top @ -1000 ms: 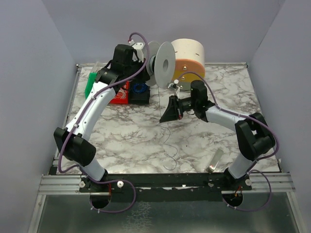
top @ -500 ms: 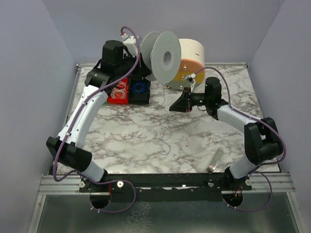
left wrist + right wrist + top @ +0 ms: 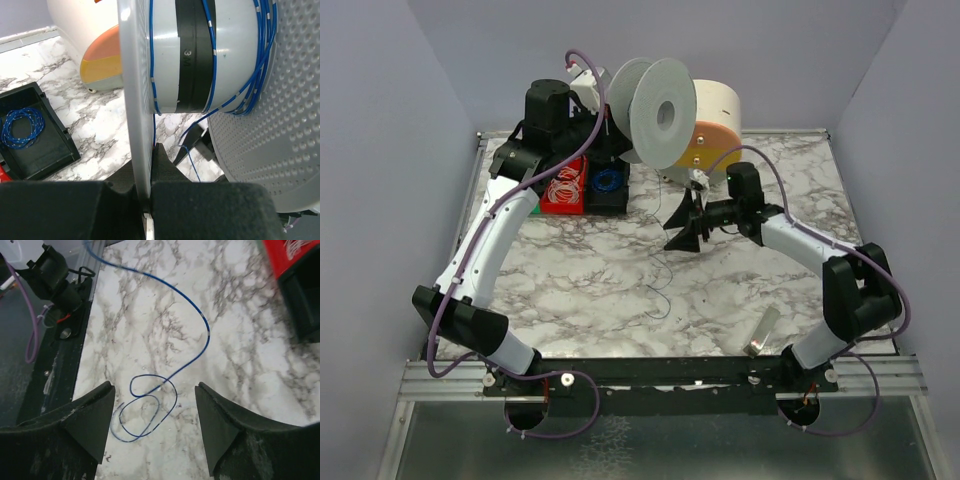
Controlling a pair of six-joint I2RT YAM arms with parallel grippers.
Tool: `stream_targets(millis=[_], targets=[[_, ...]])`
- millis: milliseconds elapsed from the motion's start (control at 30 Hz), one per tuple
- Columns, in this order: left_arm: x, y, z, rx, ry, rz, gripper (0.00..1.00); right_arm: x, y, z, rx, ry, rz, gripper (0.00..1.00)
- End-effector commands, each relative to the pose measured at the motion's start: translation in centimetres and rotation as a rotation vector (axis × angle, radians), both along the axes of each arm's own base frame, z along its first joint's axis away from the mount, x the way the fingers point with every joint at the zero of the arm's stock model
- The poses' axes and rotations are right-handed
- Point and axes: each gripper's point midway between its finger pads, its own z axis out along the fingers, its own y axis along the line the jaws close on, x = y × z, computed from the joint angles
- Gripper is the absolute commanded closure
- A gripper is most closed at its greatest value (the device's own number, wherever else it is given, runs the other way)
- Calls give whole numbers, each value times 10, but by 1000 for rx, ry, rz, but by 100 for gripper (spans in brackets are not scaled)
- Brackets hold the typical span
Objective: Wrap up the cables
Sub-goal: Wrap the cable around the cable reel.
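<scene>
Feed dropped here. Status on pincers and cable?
Left pincer shut on spool rim. Right pincer open, empty. Cable part wound, tail looped loose on table. Nothing lying on the tail.

A hair-thin blue wire is seen curving from upper left into seemingly two loose loops at lower centre.

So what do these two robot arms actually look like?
The left arm and right arm match: white tubular sections joined by bulky black joints, a thin purple hose looping along each, and black wedge-shaped jaws at the tip.
</scene>
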Motion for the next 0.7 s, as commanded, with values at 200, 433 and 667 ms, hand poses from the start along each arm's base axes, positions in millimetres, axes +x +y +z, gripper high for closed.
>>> stream_targets(millis=[200,433,667], targets=[[-15,-3,51,-79,-142,-53,100,-3,37,-23,30,250,31,30],[-16,-2,52,-76,-149,-50,100,-39,59,-21,67,293,187,29],[-16,-5,50,-92,-143,-62,100,-19,68,-4,168,248,58,30]])
